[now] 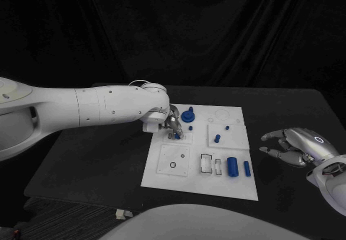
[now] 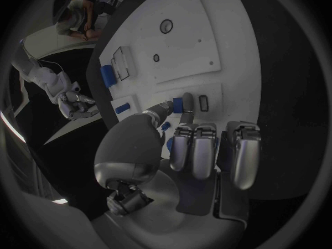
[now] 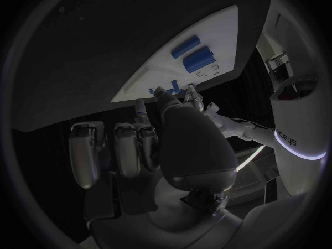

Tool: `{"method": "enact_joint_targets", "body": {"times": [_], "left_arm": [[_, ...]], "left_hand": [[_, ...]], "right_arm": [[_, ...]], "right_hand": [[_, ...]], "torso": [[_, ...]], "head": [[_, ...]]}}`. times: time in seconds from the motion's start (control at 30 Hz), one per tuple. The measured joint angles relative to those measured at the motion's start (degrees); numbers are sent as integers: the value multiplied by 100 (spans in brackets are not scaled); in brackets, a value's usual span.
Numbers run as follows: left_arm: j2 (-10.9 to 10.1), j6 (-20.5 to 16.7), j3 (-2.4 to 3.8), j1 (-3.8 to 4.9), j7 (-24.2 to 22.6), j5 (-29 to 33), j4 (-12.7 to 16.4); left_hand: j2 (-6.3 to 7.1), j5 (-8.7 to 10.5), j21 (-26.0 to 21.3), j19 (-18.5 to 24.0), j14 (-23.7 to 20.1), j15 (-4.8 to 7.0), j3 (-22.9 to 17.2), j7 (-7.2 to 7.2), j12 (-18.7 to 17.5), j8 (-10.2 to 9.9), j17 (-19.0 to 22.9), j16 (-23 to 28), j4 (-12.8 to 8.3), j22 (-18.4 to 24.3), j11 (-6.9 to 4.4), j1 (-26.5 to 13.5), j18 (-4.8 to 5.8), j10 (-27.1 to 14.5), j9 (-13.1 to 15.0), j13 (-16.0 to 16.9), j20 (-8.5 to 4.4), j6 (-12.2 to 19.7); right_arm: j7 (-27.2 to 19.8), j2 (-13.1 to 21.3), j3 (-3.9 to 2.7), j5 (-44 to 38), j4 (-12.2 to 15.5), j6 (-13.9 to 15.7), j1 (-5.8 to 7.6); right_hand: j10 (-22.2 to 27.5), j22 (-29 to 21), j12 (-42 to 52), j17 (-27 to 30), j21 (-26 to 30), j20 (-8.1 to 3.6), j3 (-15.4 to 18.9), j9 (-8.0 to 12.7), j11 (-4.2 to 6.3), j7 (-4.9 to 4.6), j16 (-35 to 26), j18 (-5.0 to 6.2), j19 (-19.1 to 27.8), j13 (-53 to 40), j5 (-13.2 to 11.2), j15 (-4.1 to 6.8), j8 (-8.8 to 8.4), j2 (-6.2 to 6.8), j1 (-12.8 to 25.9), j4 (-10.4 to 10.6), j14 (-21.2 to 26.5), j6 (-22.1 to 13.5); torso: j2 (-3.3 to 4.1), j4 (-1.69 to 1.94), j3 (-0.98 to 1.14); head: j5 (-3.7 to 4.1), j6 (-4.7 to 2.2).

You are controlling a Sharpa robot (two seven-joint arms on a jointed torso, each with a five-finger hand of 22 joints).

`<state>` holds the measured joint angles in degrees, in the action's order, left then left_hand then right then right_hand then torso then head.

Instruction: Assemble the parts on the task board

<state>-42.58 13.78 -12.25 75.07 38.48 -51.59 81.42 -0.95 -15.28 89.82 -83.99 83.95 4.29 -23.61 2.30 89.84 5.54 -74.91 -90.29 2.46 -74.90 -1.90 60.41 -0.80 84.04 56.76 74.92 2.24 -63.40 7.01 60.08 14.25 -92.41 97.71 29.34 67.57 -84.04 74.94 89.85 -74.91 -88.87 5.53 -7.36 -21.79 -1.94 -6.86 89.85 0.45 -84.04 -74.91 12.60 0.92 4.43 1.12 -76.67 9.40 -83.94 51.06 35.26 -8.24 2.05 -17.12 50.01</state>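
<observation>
Your left hand (image 1: 169, 122) sits over the far-left corner of the task board (image 1: 184, 177), thumb and a finger pinching a small blue peg (image 2: 185, 102) upright against the board, right beside a dark rectangular slot (image 2: 204, 102). I'd judge you are at the end of the insertion: the next move calls for opening the fingers and letting go of the peg. Your right hand (image 1: 294, 145) hovers off the board's right edge, fingers loosely spread and holding nothing. The board is a flat, matte white plate with raised square tiles; near its front edge lie two smooth blue cylinders, a thick one (image 1: 232, 166) and a slimmer one (image 1: 247, 168)
</observation>
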Motion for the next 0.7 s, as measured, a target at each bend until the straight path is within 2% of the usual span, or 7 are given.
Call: {"method": "enact_joint_targets", "body": {"times": [0.17, 0.37, 0.47, 0.7], "left_arm": [[0, -3, 0, -6, 5, -3, 0], [9, -3, -8, -22, 10, -4, 1], [9, -3, -8, -23, 11, -4, 2], [7, -3, -8, -26, 13, -3, -4]], "left_hand": [[2, 486, 0, 0, 0, 0, 98, -15, 0, 1, 0, 0, 110, 0, 12, -181, 0, -13, -12, 0, 0, 27], [26, 848, 0, 0, 21, -21, 497, 17, 0, -38, 0, 0, 428, 0, 39, -501, 0, -2, -53, 0, 0, 34], [10, 952, 0, -14, 0, -42, 666, 17, 0, -38, 0, 0, 597, 0, 59, -639, 0, -22, -54, 0, 14, 34], [-6, 1022, 0, -1, 0, -42, 947, 38, 0, -38, 0, 0, 814, 0, 78, -789, 1, -3, -34, 0, 42, 55]], "right_arm": [[0, 5, 0, 0, 2, 0, -2], [0, 7, 0, 0, 3, 0, -4], [0, 7, 0, 0, 4, 0, -5], [0, 7, 0, 0, 4, 0, -5]], "right_hand": [[0, 0, 0, 0, 0, 0, 0, 0, 0, 0, 0, -1, 0, 0, 0, 0, 0, 0, 0, 0, 0, 0], [0, -1, 0, 0, 0, 0, 0, 0, 0, 0, 0, 0, 0, 0, 0, 0, 0, 0, 0, 0, 0, 0], [0, -1, 0, 0, 0, 0, 0, -1, 0, 0, 0, 0, 0, 0, 0, 0, 0, 0, 0, 0, 0, 0], [0, -1, 0, 0, 0, 0, 0, -1, 0, 0, 0, 0, 0, 0, 0, 0, 0, 0, 0, 0, 0, 0]], "torso": [[1, 3, 0], [0, 5, 1], [0, 5, 1], [-1, 0, 1]], "head": [[-1, 0], [-7, 0], [-7, 0], [-7, 0]]}}
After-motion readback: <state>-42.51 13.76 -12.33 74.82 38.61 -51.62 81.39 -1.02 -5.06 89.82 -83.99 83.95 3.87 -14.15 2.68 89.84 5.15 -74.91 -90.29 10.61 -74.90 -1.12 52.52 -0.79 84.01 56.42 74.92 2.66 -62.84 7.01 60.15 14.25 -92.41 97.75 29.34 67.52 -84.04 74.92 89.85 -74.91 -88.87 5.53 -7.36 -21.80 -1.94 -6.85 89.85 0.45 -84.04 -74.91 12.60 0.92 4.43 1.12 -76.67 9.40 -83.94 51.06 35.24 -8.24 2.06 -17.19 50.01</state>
